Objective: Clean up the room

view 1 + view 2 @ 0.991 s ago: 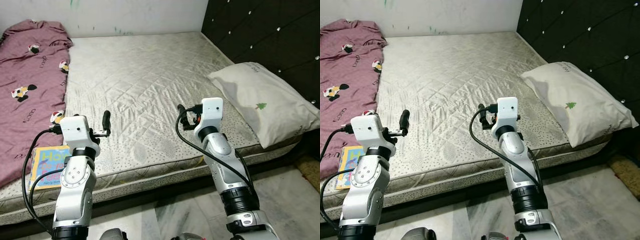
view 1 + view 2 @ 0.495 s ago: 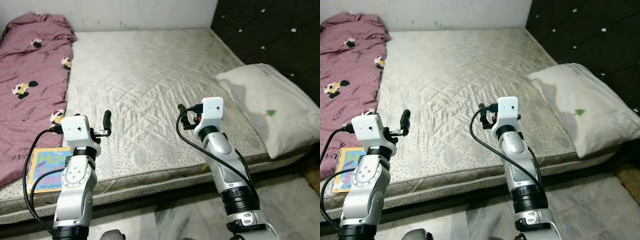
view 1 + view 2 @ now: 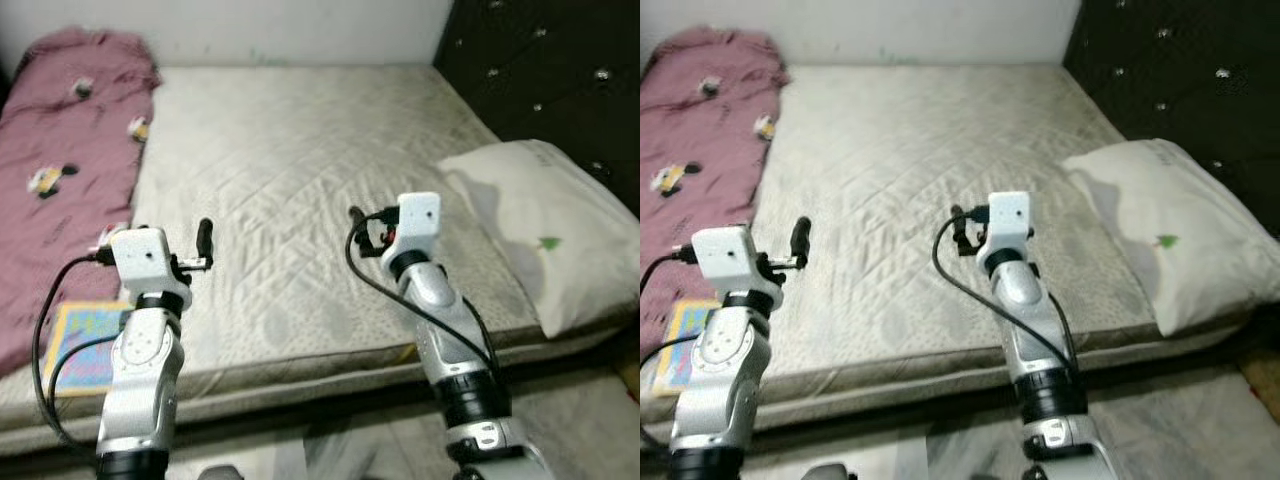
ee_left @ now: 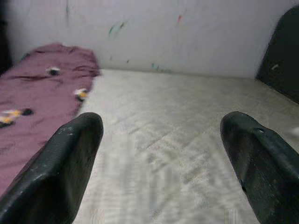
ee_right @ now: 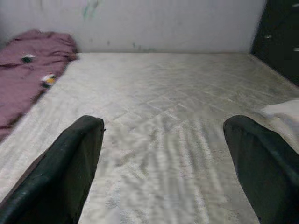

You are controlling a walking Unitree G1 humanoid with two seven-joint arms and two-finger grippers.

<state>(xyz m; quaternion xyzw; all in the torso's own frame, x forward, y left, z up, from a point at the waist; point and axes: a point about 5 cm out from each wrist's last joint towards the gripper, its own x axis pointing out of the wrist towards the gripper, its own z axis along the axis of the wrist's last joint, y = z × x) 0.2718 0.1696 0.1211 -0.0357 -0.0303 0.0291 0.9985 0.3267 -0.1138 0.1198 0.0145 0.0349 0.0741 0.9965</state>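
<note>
Both silver arms are raised over the near edge of the bed, and the head views are a little soft with blur. The left end effector (image 4: 159, 154) has its two rounded black fingers spread wide with nothing between them, pointing across the mattress (image 3: 300, 170), a pale grey-beige quilted surface stitched in big diamond patterns, slightly creased and faintly shiny. The right end effector (image 5: 163, 158) is also splayed open and empty, aimed over that same quilted top.

Along the robot's left side of the bed lies a maroon blanket (image 3: 60, 150), soft and rumpled, printed with small cartoon figures, bunched at the far end against the white wall (image 4: 187, 32), which carries a few faint coloured marks. Near the bed's front left corner, just beside the blanket's edge, a flat rectangular picture book (image 3: 85, 335) with a bright yellow-and-blue cover lies on the mattress. On the right, a plump off-white pillow (image 3: 545, 235) with a small green tree emblem rests against the dark tufted headboard (image 3: 560, 70). Black cables loop from each wrist.
</note>
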